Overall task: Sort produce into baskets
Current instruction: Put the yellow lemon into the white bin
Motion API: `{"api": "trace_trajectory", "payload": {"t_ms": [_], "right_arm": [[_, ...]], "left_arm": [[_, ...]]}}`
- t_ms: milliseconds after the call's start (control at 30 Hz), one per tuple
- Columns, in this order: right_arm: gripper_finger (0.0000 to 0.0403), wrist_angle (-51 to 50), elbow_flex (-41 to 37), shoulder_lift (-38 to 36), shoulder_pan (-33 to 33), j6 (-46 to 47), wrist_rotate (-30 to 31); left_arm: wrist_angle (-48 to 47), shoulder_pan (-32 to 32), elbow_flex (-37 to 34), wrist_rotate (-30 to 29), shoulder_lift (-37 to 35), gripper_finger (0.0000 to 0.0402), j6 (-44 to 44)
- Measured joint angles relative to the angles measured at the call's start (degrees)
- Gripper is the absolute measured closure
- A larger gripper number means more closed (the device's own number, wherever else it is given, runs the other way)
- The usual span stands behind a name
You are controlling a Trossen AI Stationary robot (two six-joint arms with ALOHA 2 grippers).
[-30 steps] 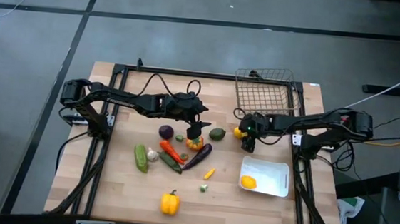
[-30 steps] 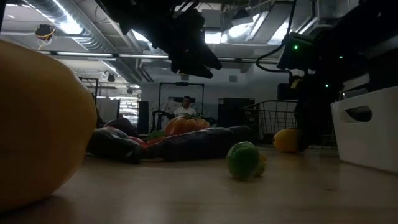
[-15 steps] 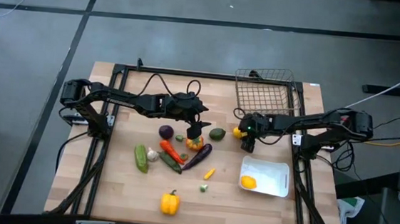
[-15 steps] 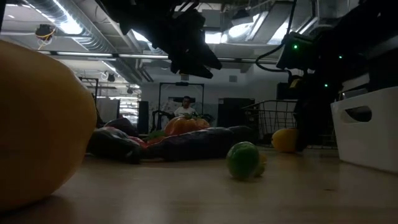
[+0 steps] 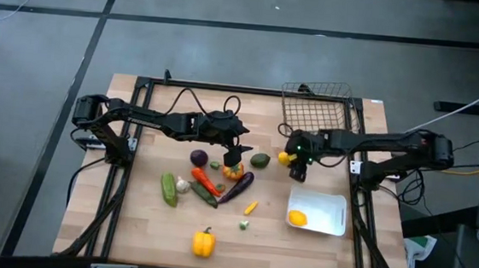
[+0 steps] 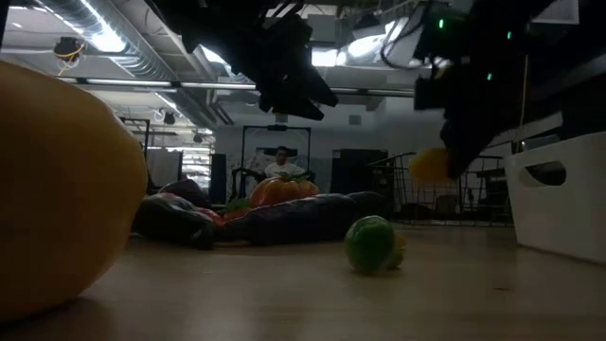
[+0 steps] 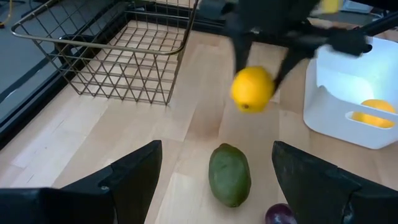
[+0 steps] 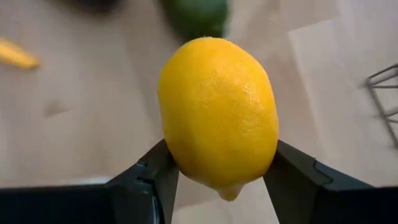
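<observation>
My right gripper (image 5: 296, 156) is shut on a yellow lemon (image 8: 217, 115), which hangs above the table in front of the wire-mesh basket (image 5: 318, 110). The same lemon (image 6: 431, 166) floats clear of the wood in the low view. My left gripper (image 5: 232, 151) hovers open over a heap of produce: an orange carrot (image 5: 203, 181), a purple eggplant (image 5: 235, 188), a green cucumber (image 5: 168, 188) and white garlic (image 5: 183, 184). A green fruit (image 7: 229, 174) lies on the table just beyond its fingers. The white tray (image 5: 333, 201) holds another lemon (image 5: 298, 217). My right gripper pinches the lemon between its two fingers, one on each of its opposite sides (image 8: 169, 155), around its widest part. The fingers slant steeply down from the table's right side. The lemon's pointed end faces back between the fingers, and the fruit is lifted clear of the table.
A yellow pepper (image 5: 203, 242) stands near the front edge, with a small green piece (image 5: 243, 225) and a small yellow piece (image 5: 251, 208) between it and the heap. A dark metal frame (image 5: 226, 88) runs around the tabletop.
My right gripper has risen from the table with the lemon between its fingers. The lemon rested on the wood beside the basket and now hangs clear of it, higher in the low view.
</observation>
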Motion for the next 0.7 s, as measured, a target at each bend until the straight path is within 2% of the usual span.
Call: {"api": "trace_trajectory", "payload": {"t_ms": [333,467,700], "right_arm": [[0.021,-18.7,11.9,-0.2,17.7,9.2,-0.4],[0.021,-21.4,12.4,-0.2,24.6,13.1,-2.4],[0.021,-22.6,12.4,-0.2,33.5,14.4,-3.5]], "left_arm": [[0.0,-0.8,0.0,0.0,0.0,0.01,0.0],[0.0,-1.3,0.0,0.0,0.0,0.01,0.0],[0.0,-2.2,0.0,0.0,0.0,0.01,0.0]]}}
